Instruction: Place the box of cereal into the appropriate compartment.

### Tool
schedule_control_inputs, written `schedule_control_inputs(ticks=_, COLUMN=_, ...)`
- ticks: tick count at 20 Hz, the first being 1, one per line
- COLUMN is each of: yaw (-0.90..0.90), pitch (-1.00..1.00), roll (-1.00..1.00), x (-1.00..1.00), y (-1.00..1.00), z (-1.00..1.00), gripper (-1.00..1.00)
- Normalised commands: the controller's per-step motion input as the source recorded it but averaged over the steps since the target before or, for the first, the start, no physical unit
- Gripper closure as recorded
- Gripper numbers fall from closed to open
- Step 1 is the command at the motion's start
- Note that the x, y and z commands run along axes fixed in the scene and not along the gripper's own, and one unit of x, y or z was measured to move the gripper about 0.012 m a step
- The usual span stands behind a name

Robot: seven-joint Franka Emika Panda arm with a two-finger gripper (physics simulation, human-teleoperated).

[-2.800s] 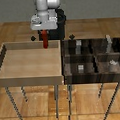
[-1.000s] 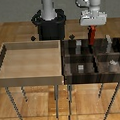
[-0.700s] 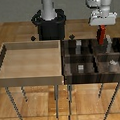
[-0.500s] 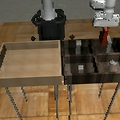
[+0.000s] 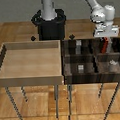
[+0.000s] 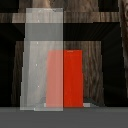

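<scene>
You see the box of cereal [image 5: 105,45] in plain bright red-orange, with no print you can make out; in the wrist view [image 6: 73,77] part of it turns pale pink behind a translucent pale-grey block [image 6: 43,60]. The divided bin [image 5: 94,73] has dark brown, wood-grained walls, the undivided tray [image 5: 31,76] is light tan, the gripper [image 5: 105,34] is white, and the floor [image 5: 14,28] shows warm brown planks.

A warm brown wooden plank floor [image 5: 28,105] spreads under everything. Thin grey metal legs [image 5: 58,101] stand on it. A black block pedestal [image 5: 50,27] sits behind, evenly lit.
</scene>
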Motion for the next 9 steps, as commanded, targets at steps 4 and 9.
schedule_control_inputs(ticks=4, yaw=0.0, pitch=0.0, roll=0.0, x=0.0, y=0.0, z=-0.5, gripper=-1.0)
schedule_control_inputs(ticks=9, yaw=0.0, pitch=0.0, roll=0.0, x=0.0, y=0.0, z=0.0, gripper=-1.0)
